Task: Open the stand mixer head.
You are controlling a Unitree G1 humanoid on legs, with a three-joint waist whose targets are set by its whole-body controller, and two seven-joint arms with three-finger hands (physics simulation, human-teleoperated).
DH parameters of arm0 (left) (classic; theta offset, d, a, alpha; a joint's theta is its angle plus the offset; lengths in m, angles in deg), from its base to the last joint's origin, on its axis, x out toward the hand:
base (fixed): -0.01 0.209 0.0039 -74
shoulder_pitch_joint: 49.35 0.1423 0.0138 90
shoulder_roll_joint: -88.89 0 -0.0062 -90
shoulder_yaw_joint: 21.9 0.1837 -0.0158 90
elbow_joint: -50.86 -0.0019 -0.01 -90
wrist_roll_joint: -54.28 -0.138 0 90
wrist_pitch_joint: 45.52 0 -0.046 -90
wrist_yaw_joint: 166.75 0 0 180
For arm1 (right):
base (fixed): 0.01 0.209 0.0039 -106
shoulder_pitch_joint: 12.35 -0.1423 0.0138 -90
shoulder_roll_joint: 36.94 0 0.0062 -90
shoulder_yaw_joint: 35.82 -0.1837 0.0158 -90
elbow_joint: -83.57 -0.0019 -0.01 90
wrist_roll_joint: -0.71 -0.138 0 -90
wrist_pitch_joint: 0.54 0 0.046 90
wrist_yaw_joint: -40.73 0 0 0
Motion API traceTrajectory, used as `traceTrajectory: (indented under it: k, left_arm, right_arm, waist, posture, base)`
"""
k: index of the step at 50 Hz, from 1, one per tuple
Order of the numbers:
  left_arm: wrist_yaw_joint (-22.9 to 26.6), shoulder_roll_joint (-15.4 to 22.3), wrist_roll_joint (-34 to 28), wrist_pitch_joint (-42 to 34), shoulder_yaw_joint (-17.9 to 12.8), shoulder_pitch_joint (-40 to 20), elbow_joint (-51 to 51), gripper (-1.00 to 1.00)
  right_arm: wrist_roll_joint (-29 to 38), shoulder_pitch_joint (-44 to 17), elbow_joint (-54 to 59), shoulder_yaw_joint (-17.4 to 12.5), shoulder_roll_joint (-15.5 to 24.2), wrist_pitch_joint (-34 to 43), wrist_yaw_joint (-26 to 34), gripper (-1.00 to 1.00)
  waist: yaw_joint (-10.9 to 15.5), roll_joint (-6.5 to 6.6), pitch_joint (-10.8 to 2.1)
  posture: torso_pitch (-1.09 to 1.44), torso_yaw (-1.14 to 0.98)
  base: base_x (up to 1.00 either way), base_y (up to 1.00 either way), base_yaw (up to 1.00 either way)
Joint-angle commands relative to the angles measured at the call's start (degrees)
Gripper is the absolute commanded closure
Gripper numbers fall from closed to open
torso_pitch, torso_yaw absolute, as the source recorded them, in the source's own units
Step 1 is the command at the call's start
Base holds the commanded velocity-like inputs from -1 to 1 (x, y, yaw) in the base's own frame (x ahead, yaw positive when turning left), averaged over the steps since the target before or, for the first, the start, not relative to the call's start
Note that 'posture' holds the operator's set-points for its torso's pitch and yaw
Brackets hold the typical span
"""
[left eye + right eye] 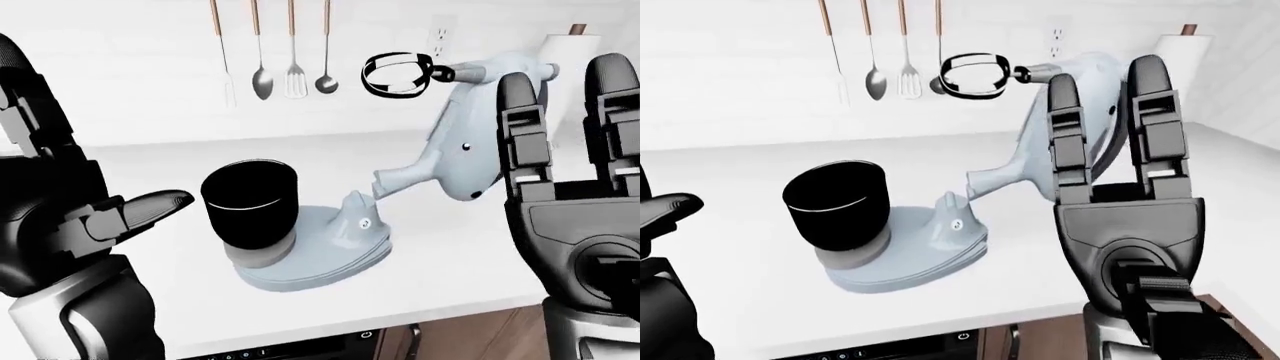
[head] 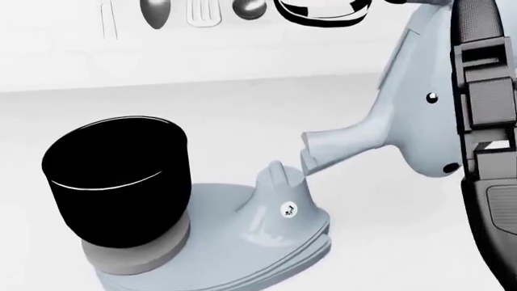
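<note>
The pale blue stand mixer stands on the white counter, its base at the centre of the left-eye view. Its head is tilted far up and back, with the black whisk pointing up left. A black bowl sits on the base. My right hand is open, its fingers upright beside the raised head on its right, overlapping it in view. My left hand is open at the left, apart from the mixer.
Utensils hang on the white wall at the top. A paper towel roll stands at the top right, with a wall socket to its left. The counter's near edge runs along the bottom, above a dark appliance panel.
</note>
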Motion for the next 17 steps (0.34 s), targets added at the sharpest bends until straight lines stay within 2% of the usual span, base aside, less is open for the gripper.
traceTrajectory:
  k: [1,17]
  left_arm:
    - [0.3,0.4,-0.1,0.5,0.1,-1.1,1.0,-1.0]
    - [0.3,0.2,-0.3,0.5,0.1,-0.8,1.2,-1.0]
  right_arm:
    - [-0.8,-0.5,-0.9,0.0,0.6,-0.7,1.0,-1.0]
    - [-1.5,0.6,-0.9,1.0,1.9,-1.9,2.9,-1.0]
  waist:
    - [0.0,0.07,0.09]
    - [-0.1,-0.08,0.15]
  posture:
    - [-0.36,0.0]
    - [-0.36,0.0]
  base:
    - [0.0,0.0,0.0]
    - [0.0,0.0,0.0]
